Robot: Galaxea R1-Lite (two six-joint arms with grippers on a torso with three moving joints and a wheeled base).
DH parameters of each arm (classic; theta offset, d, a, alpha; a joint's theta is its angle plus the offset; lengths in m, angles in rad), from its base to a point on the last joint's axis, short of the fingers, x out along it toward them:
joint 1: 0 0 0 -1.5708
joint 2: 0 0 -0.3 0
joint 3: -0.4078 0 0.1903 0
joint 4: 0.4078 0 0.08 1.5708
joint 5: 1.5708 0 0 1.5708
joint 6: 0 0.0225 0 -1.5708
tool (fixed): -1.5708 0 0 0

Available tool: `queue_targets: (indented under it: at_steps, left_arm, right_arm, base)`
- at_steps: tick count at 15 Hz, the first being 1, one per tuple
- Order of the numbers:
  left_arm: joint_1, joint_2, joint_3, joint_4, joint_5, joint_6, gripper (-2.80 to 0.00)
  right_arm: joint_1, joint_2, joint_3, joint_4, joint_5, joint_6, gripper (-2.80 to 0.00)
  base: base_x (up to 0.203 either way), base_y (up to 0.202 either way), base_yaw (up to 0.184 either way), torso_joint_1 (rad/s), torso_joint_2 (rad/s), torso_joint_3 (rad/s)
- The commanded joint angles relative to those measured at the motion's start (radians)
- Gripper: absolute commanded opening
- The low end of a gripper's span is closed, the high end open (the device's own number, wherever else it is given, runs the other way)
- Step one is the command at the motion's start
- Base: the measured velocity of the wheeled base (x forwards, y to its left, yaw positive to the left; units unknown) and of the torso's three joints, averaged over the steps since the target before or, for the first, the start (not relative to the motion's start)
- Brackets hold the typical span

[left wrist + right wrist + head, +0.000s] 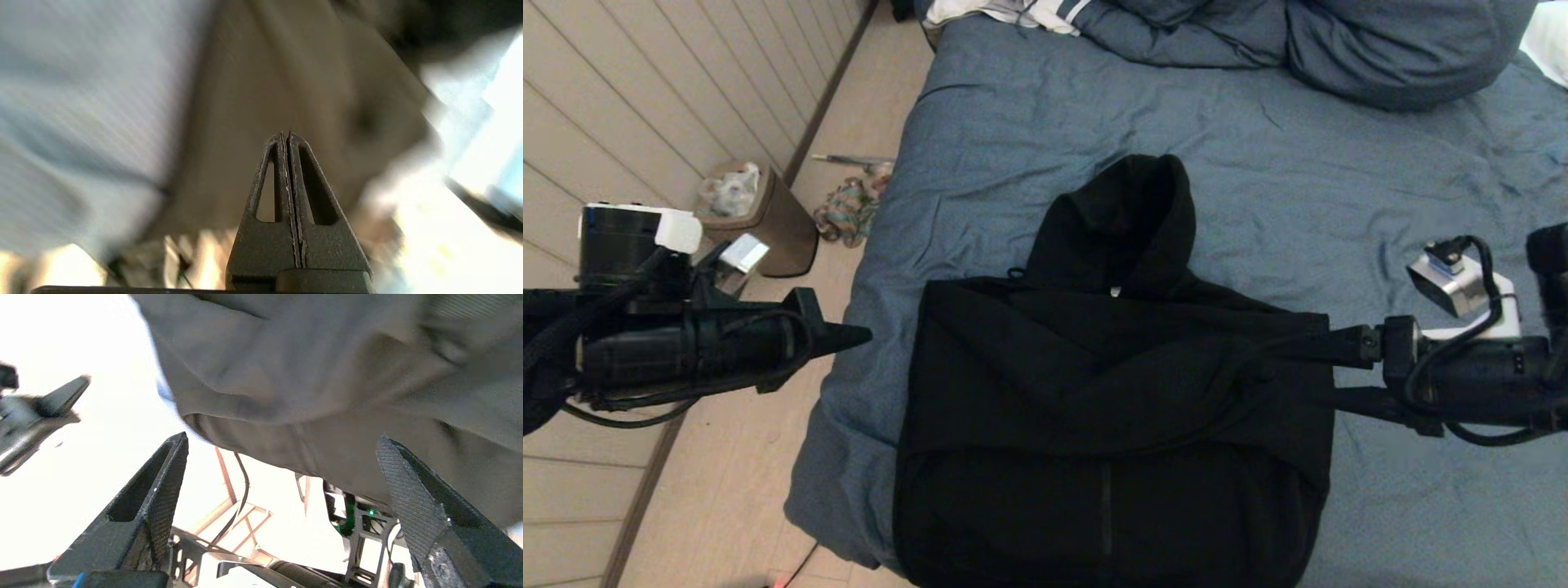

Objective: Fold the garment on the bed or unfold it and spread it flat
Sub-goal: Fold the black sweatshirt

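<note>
The black hooded garment (1111, 392) lies on the slate-blue bed (1045, 122), hood pointing to the far side, sleeves folded across the chest, hem at the near edge. My right gripper (1331, 371) is open at the garment's right edge, one finger above the other. In the right wrist view the dark fabric (306, 367) hangs just beyond the spread fingers of the right gripper (282, 445). My left gripper (862, 333) is shut and empty, hovering over the bed's left edge, apart from the garment. The left wrist view shows the left gripper (286, 135) with its fingers pressed together.
Blue pillows (1380, 49) and a white striped cloth (1021, 12) lie at the bed's far end. On the floor to the left stand a brown bin (768, 216) and a multicoloured rag (849, 208), beside a panelled wall. Bare duvet stretches right of the hood.
</note>
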Motion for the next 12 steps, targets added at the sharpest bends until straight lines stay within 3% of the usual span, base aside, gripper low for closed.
queue_targets:
  at_steps: [1, 4, 7, 12]
  left_arm:
    - [0.021, -0.03, 0.003, 0.039, -0.151, -0.005, -2.8]
    - [0.022, -0.033, 0.022, 0.046, -0.156, 0.012, -2.8]
    - [0.014, -0.05, 0.071, 0.045, -0.162, 0.088, -2.8]
    - [0.001, -0.034, 0.08, 0.033, -0.152, 0.096, -2.8]
  right_arm:
    - [-0.026, -0.009, 0.028, -0.002, 0.003, 0.001, 0.0]
    - [-0.045, 0.001, 0.044, -0.031, 0.011, 0.001, 0.0]
    - [-0.041, -0.007, 0.056, -0.034, 0.012, 0.002, 0.0]
    - [-0.046, 0.007, 0.054, -0.034, 0.011, 0.002, 0.0]
  base:
    - [0.0, 0.0, 0.0, 0.0, 0.0, 0.0]
    - [0.0, 0.0, 0.0, 0.0, 0.0, 0.0]
    - [0.0, 0.0, 0.0, 0.0, 0.0, 0.0]
    - [0.0, 0.0, 0.0, 0.0, 0.0, 0.0]
